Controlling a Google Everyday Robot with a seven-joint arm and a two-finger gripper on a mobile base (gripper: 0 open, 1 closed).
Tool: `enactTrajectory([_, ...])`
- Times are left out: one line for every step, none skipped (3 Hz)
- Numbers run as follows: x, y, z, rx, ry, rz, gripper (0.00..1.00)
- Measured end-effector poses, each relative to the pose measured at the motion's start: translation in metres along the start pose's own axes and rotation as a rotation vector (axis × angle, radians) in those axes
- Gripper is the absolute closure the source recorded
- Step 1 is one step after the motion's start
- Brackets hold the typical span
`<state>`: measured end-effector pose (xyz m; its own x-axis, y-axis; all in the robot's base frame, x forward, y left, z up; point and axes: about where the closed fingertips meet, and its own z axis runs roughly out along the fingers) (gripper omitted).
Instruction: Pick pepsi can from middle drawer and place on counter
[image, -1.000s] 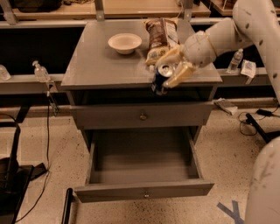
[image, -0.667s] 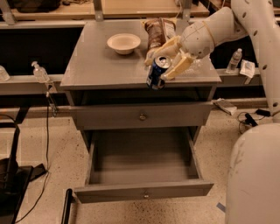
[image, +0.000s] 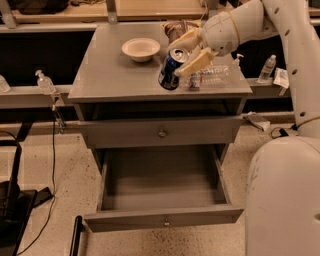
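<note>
The pepsi can is dark blue with a silver top and hangs tilted over the counter. My gripper is shut on the can's upper end, reaching in from the right. The can's lower end is at or just above the counter surface, right of centre. The middle drawer is pulled out below, with its tray bare and a small round knob on its front panel.
A cream bowl sits at the back of the counter. A clear crinkled plastic bottle lies right of the can, and a brown snack bag stands behind it. The top drawer is shut. Bottles stand on side ledges.
The gripper has carried the can up and leftward, from the counter's front right edge to over the counter surface.
</note>
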<state>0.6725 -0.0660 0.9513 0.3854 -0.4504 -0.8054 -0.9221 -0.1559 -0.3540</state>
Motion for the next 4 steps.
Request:
enactTrajectory([0.003,-0.014,0.025,-0.01,0.034,0.055,1.0])
enactTrajectory([0.008,-0.035,0.069,-0.044,0.116,0.153,1.0])
enactTrajectory([0.013,-0.051,0.091,-0.031,0.115,0.25,1.0])
enactTrajectory([0.017,-0.061,0.096,-0.001,0.103,0.33,1.0])
